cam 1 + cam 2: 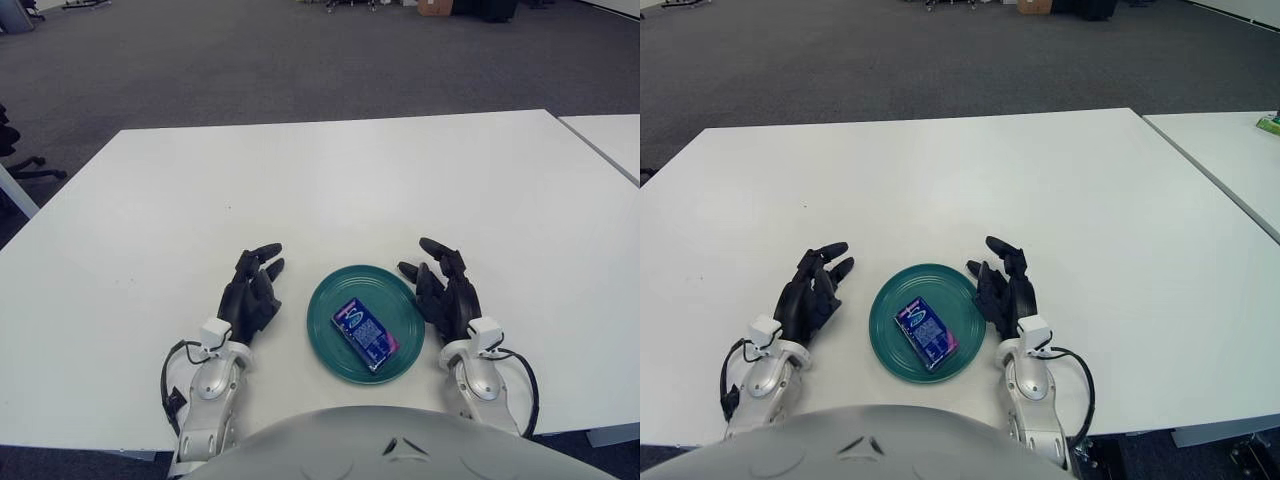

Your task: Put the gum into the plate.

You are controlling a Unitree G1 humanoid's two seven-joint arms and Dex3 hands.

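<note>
On the white rectangular bench (330, 180), the left hand (252, 292) showed left of one round green plate (325, 310), fingers loosely spread, holding nothing. One blue gum pack (365, 333) lay inside the plate. The right hand (444, 290) showed just right, fingers relaxed apart, empty.

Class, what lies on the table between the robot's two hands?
A green plate holding the gum pack, between left hand and right hand; both views show it.

gum (925, 335) in plate (889, 300) | left robot hand (812, 293), right robot hand (1003, 285) flank plate, empty
</note>
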